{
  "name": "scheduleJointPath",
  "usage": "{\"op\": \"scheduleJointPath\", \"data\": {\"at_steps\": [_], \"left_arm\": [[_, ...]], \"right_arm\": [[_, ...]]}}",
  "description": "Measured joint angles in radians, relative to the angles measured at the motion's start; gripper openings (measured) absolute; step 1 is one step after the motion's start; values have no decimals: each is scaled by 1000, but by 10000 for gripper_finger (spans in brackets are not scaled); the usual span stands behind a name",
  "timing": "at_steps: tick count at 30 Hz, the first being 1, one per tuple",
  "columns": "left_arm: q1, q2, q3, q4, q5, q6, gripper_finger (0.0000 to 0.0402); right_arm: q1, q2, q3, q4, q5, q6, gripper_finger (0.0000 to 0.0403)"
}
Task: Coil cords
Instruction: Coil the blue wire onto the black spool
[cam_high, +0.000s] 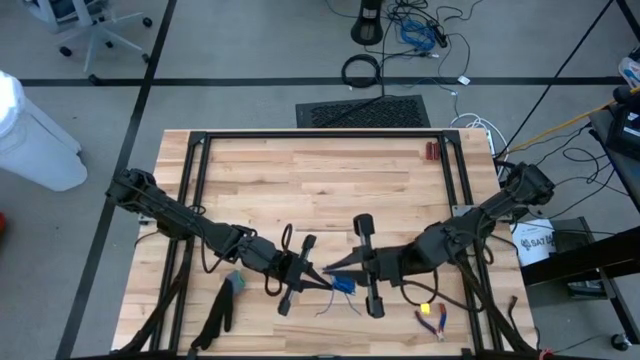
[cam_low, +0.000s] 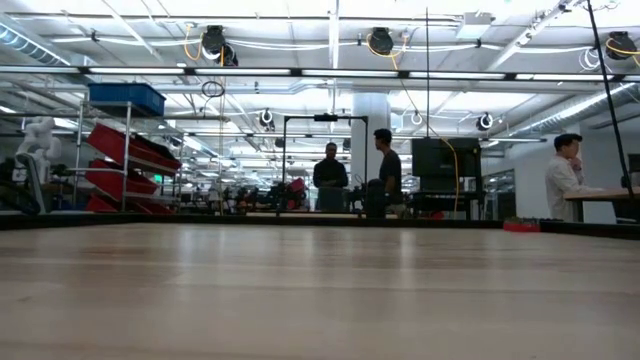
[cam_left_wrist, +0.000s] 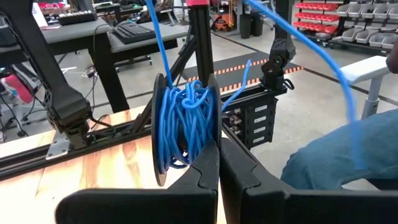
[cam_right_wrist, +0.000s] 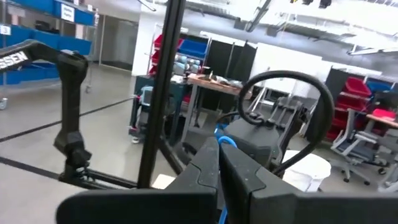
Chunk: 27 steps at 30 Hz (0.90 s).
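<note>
A black spool (cam_left_wrist: 158, 134) wound with bright blue cord (cam_left_wrist: 186, 121) hangs above the table's near middle, at the tip of my left gripper (cam_left_wrist: 219, 163), which is shut. In the high view the spool (cam_high: 343, 285) shows blue just past my left gripper (cam_high: 322, 278). My right gripper (cam_right_wrist: 217, 155) is shut on a strand of the blue cord and reaches in from the right (cam_high: 331, 269), over the left fingertips. One strand (cam_left_wrist: 157, 43) rises from the spool. Thin loose strands (cam_high: 336, 307) hang from the spool, clear of the table. My left gripper pinches the rim of one spool disc (cam_left_wrist: 214, 127) between its two fingertips, coming at it about level from the table's left. The spool stands on edge, lifted clear of the table. My right gripper pinches a single strand of the blue cord (cam_right_wrist: 219, 143) between its two fingers. The strand runs back along the gap between them (cam_right_wrist: 221, 210). The fingers point about level toward the table's left.
Pliers (cam_high: 432, 318) lie near the front right, and a green and black item (cam_high: 233, 288) lies front left. A small red object (cam_high: 432, 151) sits at the far right. Black frame rails (cam_high: 195, 180) border the wooden table. People stand in the room beyond (cam_low: 385, 170).
</note>
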Motion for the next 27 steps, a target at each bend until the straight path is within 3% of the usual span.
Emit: {"op": "scheduleJointPath", "data": {"at_steps": [14, 27], "left_arm": [[-2, 1, 0, -1, 25, 7, 0], [-2, 1, 0, -3, 25, 7, 0]], "right_arm": [[-20, 4, 0, -19, 3, 36, 0], [42, 4, 0, -21, 348, -63, 0]]}}
